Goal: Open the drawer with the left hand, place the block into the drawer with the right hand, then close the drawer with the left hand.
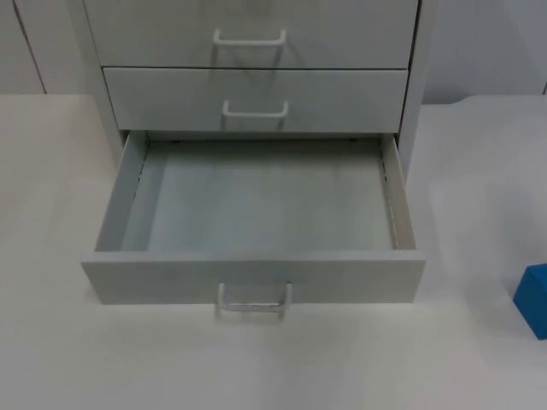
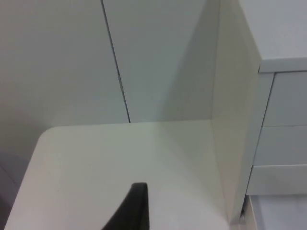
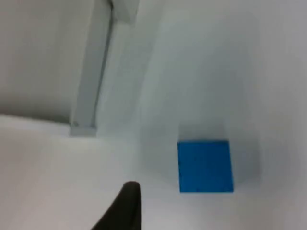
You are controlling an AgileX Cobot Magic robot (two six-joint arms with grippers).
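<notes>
The bottom drawer [image 1: 256,213] stands open and empty. The blue block [image 1: 533,301] lies on the table [image 1: 479,359] to the drawer's right, just ahead of the right gripper [image 3: 125,211]; its finger spread cannot be told.

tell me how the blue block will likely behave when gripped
The blue block has flat faces and square edges, so it probably sits stable and won't roll. It looks rigid, likely holding shape when gripped. Its smooth surface might slip somewhat.

Matt grey drawer [image 1: 256,278], smooth blue block [image 3: 205,166], matt white table [image 1: 77,359]
</notes>
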